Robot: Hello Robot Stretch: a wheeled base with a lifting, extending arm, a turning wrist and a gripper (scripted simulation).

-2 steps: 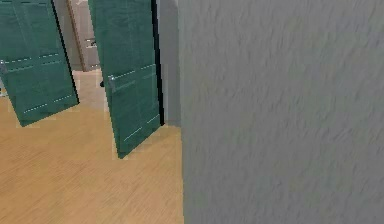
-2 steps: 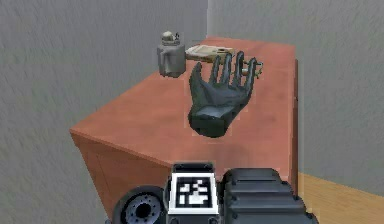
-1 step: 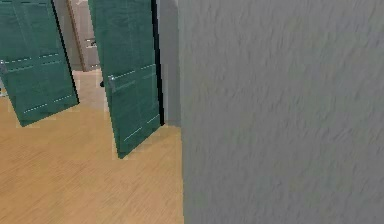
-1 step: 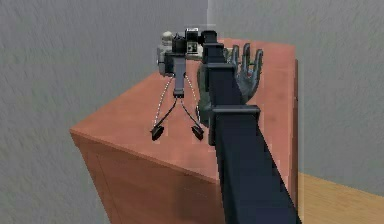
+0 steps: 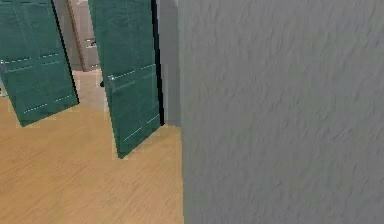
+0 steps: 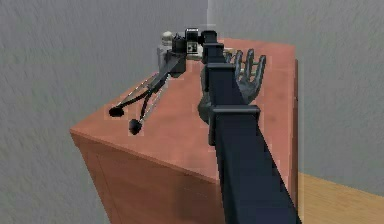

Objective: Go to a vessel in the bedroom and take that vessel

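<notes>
One hand (image 6: pixel 125 116) shows against a reddish cabinet (image 6: pixel 170 122); any load unclear.

Our forward view faces ahead and tilts down a bit. It's really close to a grey wall (image 5: pixel 290 110) that eats its right half, with wood floor (image 5: pixel 80 180) and two teal doors (image 5: pixel 128 70) farther off on its left. Our arm side view looks out along the arm (image 6: pixel 245 150) and down onto a reddish cabinet (image 6: pixel 150 165), close in, with a back wall (image 6: pixel 60 50) beyond the gripper (image 6: pixel 125 117). Overlap is thin: we only match the wood floor, a strip well back from the gripper.
</notes>
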